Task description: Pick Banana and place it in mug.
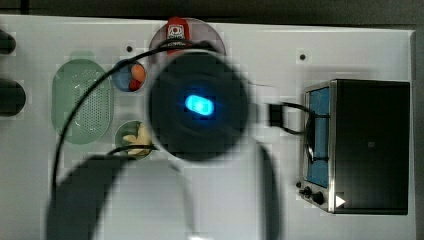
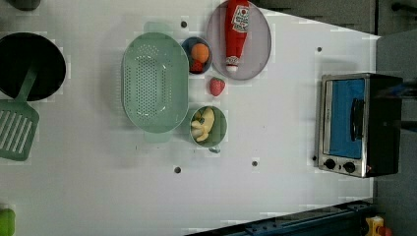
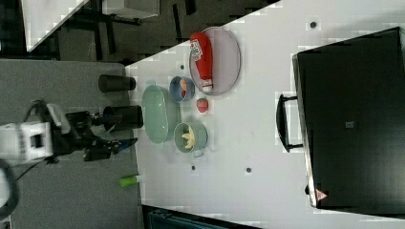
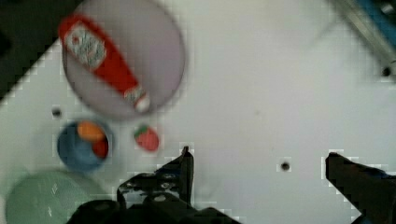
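Observation:
The pale yellow banana (image 2: pixel 204 124) lies inside the teal-green mug (image 2: pixel 222 132), which stands beside the colander's end. The top view has the banana (image 1: pixel 137 137) in the mug (image 1: pixel 120 134) at the edge of my arm's dark blurred body. In the right view the banana (image 3: pixel 188 137) rests in the mug (image 3: pixel 203 137). My gripper (image 4: pixel 258 156) is open and holds nothing, its fingers spread wide high above bare white table. In the right view my gripper (image 3: pixel 122 143) hangs well off to the right view's left of the mug.
A pale-green colander (image 2: pixel 155 81) lies next to the mug. A blue bowl (image 2: pixel 186 49) with small fruit, a red strawberry (image 2: pixel 217 86) and a ketchup bottle (image 2: pixel 236 29) on a grey plate (image 2: pixel 258 46) sit beyond. A toaster oven (image 2: pixel 354 123) stands at the left view's right.

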Robot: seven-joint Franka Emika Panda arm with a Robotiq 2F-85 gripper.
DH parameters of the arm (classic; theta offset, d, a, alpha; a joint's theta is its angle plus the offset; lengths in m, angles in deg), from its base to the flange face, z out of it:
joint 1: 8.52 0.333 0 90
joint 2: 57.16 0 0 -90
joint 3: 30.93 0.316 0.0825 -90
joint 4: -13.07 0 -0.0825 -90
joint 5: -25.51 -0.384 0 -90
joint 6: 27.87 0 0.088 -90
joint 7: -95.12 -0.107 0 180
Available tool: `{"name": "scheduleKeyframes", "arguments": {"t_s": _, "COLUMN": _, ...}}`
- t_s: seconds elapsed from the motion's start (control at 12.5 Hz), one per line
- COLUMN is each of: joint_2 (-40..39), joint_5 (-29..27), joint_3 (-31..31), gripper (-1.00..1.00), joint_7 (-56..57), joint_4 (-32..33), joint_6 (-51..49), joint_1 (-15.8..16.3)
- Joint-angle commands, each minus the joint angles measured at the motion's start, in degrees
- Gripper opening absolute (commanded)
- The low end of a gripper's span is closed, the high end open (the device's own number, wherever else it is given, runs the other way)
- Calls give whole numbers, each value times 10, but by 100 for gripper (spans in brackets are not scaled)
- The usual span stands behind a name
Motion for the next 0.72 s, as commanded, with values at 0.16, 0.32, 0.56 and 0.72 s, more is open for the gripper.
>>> {"name": "scheduleKeyframes", "arguments": {"t_s": 0.16, "joint_2": -5, "joint_5": -2, "joint_3": -45, "gripper": 100, "joint_7": -20, "joint_4": -41, "joint_6": -69, "joint_1": 0}}
{"name": "scheduleKeyframes", "arguments": {"t_s": 0.32, "joint_2": -6, "joint_5": -2, "joint_3": -47, "gripper": 100, "joint_7": -20, "joint_4": -40, "joint_6": -55, "joint_1": 0}}
{"name": "scheduleKeyframes", "arguments": {"t_s": 0.56, "joint_2": -11, "joint_5": -2, "joint_3": -47, "gripper": 100, "joint_7": -20, "joint_4": -37, "joint_6": -48, "joint_1": 0}}
{"name": "scheduleKeyframes", "arguments": {"t_s": 0.72, "joint_2": -14, "joint_5": -2, "joint_3": -47, "gripper": 100, "joint_7": -20, "joint_4": -37, "joint_6": -48, "joint_1": 0}}
